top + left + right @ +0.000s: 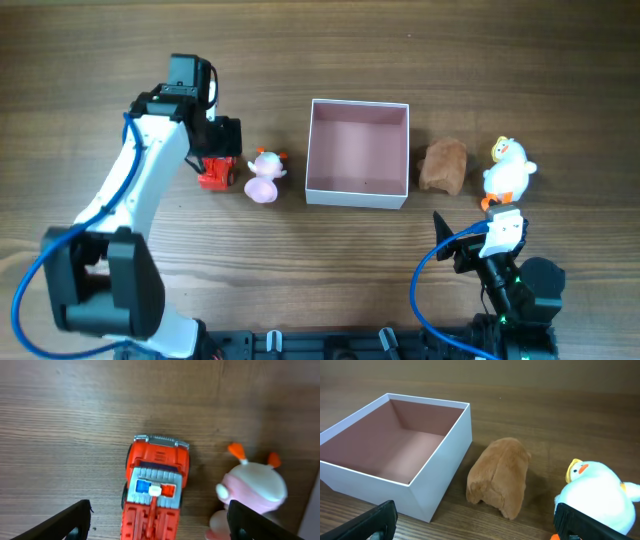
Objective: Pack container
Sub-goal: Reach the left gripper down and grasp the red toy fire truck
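While the left end effector (222, 148) hangs open over a red toy truck (216, 177) at far left, rightward sit a pink toy (264, 178), the container (356, 194) mid-counter, a brown lump (443, 165), a white duck (508, 170), and the right end effector (455, 245), open, near right.

Overhead camera: far, facing straight down, container (358, 150) central. Left wrist camera: close, facing down on the red toy truck (155, 480) and pink toy (255, 492) left of the container; overhead shows both. Right wrist camera: low, oblique, near the container's right side; it shares the container, brown toy (500, 477) and white duck (595, 497) with overhead.
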`<move>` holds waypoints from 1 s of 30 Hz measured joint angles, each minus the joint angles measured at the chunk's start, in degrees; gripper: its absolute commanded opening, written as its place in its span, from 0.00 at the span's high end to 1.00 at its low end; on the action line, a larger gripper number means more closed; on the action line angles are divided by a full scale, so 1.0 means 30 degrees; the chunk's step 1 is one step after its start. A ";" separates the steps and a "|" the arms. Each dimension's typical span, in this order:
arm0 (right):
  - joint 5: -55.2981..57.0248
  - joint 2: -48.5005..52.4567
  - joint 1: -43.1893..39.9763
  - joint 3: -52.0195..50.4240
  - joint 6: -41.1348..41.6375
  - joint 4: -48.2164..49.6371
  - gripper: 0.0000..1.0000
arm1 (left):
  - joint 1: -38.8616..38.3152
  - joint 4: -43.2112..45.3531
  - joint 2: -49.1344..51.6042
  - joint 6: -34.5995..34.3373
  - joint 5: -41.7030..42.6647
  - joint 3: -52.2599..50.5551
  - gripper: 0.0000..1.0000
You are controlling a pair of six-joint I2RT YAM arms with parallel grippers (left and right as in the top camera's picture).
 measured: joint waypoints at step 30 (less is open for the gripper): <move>0.0000 0.0000 0.0000 0.0000 0.0000 0.0000 0.00 | 0.0000 0.1005 0.3708 0.1049 -0.0080 -0.0036 0.08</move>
